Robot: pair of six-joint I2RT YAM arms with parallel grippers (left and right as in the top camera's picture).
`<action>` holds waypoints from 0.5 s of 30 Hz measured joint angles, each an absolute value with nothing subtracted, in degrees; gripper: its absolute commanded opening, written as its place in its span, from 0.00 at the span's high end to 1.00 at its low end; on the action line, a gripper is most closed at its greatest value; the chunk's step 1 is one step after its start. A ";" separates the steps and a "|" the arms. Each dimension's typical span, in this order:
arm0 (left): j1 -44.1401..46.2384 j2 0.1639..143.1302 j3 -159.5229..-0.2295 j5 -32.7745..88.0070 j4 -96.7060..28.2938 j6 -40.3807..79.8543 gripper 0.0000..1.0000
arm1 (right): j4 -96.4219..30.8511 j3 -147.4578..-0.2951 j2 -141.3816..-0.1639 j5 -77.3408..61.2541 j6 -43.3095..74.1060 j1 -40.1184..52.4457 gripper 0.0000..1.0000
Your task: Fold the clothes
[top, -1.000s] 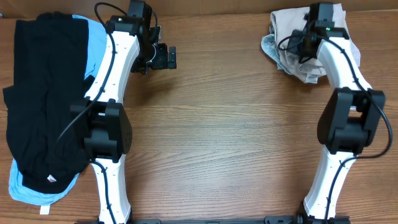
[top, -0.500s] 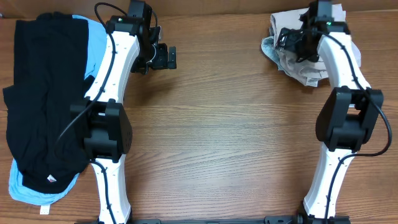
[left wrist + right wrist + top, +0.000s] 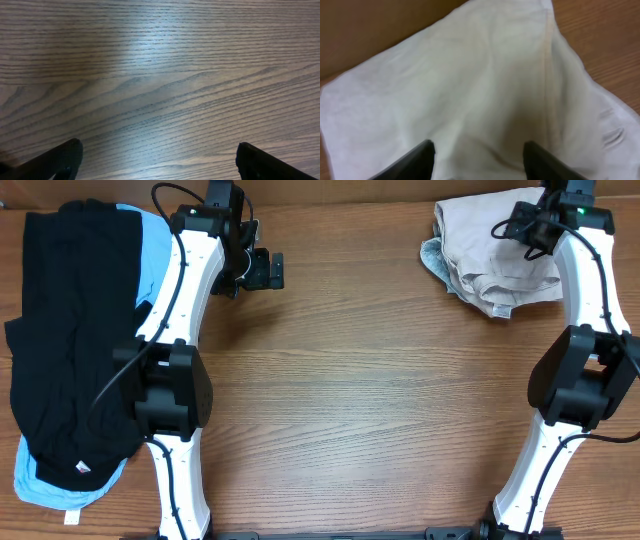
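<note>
Viewing from overhead, the left gripper [image 3: 262,270] is seen above bare bench [image 3: 380,380], with its jaws spread wide and nothing between them. The black garments [image 3: 70,340] are piled on a sky-blue garment [image 3: 150,250], well apart from this gripper, on the outer side of the left arm. The right gripper [image 3: 522,225] is positioned over the beige shorts [image 3: 490,265], which are loosely folded beneath and beside it. A grey-blue patch of fabric [image 3: 432,255] is exposed at the edge of the shorts farthest from this gripper.

In the left wrist view, two dark fingertips [image 3: 60,160] are shown at the lower corners, set far apart. Only the wood grain of the bench [image 3: 160,75] is seen below and ahead of them.

In the right wrist view, the fingertips [image 3: 415,160] are shown parted, with nothing clamped between them. The shorts [image 3: 485,90] are spread beneath and ahead of the gripper, and a seam [image 3: 549,75] runs away from the right-hand fingertip. Whether the fingertips touch the cloth cannot be told.
</note>
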State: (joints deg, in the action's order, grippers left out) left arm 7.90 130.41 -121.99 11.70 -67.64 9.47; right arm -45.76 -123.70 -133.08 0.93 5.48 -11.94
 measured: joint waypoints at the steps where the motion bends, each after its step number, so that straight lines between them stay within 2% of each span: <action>1: 7.90 130.41 -121.99 11.70 -67.61 9.47 0.00 | -45.32 -123.70 -133.45 0.95 5.72 -12.05 0.57; 2: 7.90 130.41 -121.99 11.70 -67.61 9.47 0.00 | -45.01 -123.70 -133.93 1.08 5.74 -12.12 0.57; 4: 7.90 130.41 -121.99 11.70 -67.61 9.47 0.00 | -44.99 -123.70 -135.24 1.15 5.91 -12.27 0.47; 8: 7.90 130.41 -121.99 11.70 -67.42 9.47 0.00 | -44.99 -123.70 -138.63 1.23 6.07 -12.53 0.05; 9: 7.90 130.41 -121.99 11.68 -67.44 9.47 0.00 | -44.93 -123.70 -139.33 0.99 6.57 -12.71 0.00; 15: 7.90 130.41 -121.99 10.28 -67.46 9.47 0.00 | -44.84 -123.79 -139.79 -1.28 8.88 -14.44 0.00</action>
State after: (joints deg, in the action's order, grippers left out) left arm 7.90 130.41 -121.99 10.28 -67.46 9.47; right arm -44.84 -123.79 -139.79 -1.28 8.88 -14.44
